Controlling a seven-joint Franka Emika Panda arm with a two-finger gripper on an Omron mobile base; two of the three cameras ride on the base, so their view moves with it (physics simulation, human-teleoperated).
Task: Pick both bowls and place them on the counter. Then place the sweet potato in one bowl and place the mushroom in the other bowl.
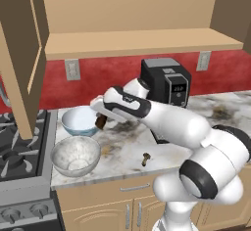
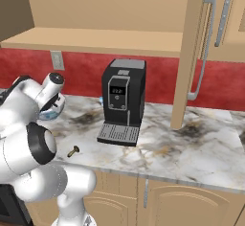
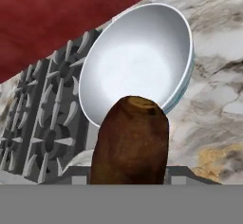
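The gripper (image 1: pixel 102 119) is clenched on the sweet potato (image 3: pixel 130 140), carrying it to the blue-patterned bowl (image 3: pixel 137 59) just ahead; next it should centre over that bowl and release; the mushroom (image 1: pixel 145 159) waits behind on the counter (image 1: pixel 127 147).

even, soft light; coarse, slightly blurry render
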